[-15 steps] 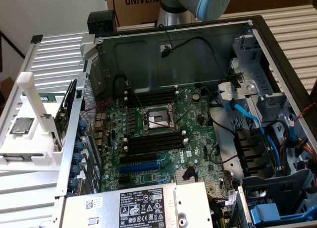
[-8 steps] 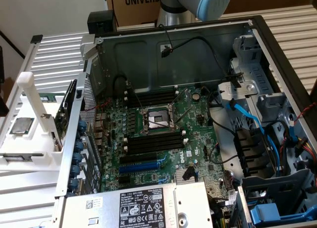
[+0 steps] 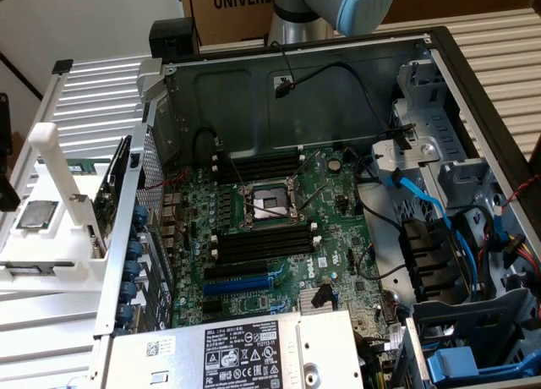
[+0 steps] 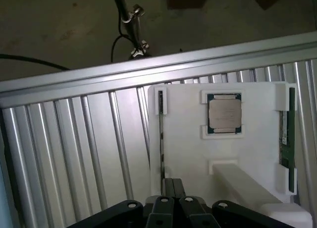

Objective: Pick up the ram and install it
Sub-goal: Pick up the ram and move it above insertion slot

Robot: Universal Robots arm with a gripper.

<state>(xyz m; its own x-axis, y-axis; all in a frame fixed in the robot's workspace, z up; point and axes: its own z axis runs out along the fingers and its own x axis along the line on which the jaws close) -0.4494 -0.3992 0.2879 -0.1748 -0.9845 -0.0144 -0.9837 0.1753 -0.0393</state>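
From my station, the gripper point(image 4: 173, 188) has its two fingers drawn together with nothing between them. It hangs above the white holder point(image 4: 188, 139), roughly in line with a thin dark strip point(image 4: 161, 139) clipped edge-on along one side; I cannot tell what that strip is.

The ram point(image 4: 286, 134) sits clipped along the opposite side of the holder, beyond the CPU chip point(image 4: 224, 114), well apart from the fingers. In the exterior view the holder point(image 3: 51, 237) lies at about 9 o'clock from the CPU socket point(image 3: 269, 205), outside the computer case point(image 3: 296, 84), with the ram point(image 3: 82, 165) on its 12 o'clock edge. The black memory slots point(image 3: 262, 243) look unfilled.

My worries:
- Fingers this close cannot straddle the stick, and pressing down would strike its edge or the clips.
- The present alignment favours the wrong side of the holder.
- The raised white post point(image 4: 237, 176) stands between gripper and ram, and a sideways sweep could clip it.
- A skewed grasp would later jam in the slot.
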